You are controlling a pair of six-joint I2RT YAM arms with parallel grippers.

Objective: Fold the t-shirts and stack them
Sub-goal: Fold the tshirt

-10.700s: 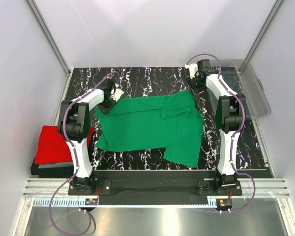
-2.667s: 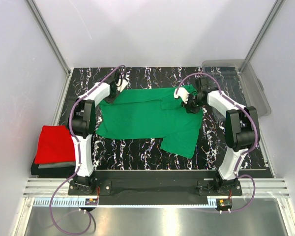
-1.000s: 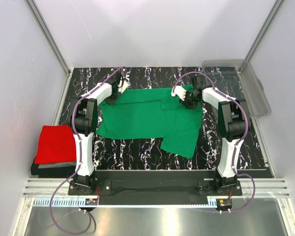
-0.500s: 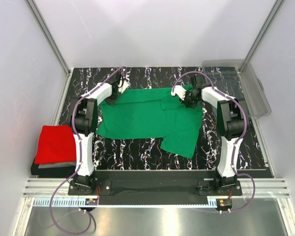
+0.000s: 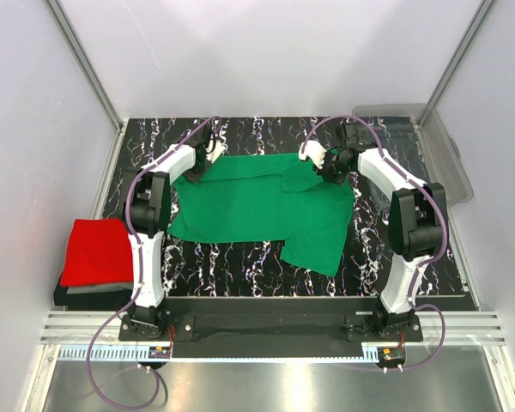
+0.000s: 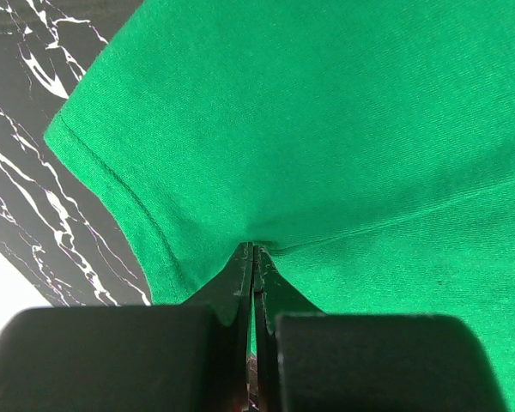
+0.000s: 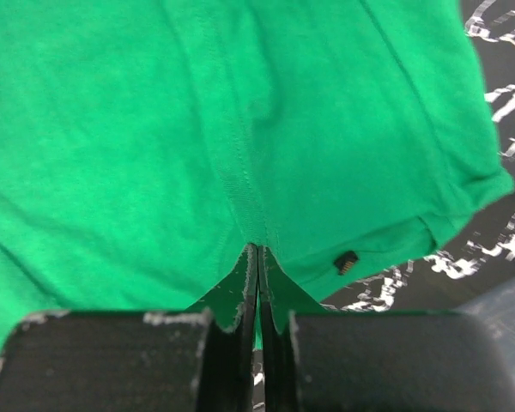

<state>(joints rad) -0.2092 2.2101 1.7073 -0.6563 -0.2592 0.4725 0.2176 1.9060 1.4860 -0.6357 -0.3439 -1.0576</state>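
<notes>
The green t-shirt (image 5: 257,206) lies spread on the black marbled table (image 5: 266,133), its right side folded over. At the shirt's far left corner, my left gripper (image 5: 197,166) is shut on the cloth; in the left wrist view the green t-shirt (image 6: 326,129) puckers at the closed tips of the left gripper (image 6: 253,251). My right gripper (image 5: 329,167) is shut on the shirt's far right corner; the right gripper (image 7: 257,251) pinches a seam of the green t-shirt (image 7: 197,129). A folded red t-shirt (image 5: 99,251) rests on a grey one (image 5: 90,290) at the left.
A clear plastic bin (image 5: 433,159) stands at the far right of the table. White walls and metal posts close in the back and sides. The arm bases (image 5: 146,322) sit on the near rail.
My right gripper has closed on the shirt's far right corner and shifted slightly toward the front. The left gripper has held its grip without moving.
</notes>
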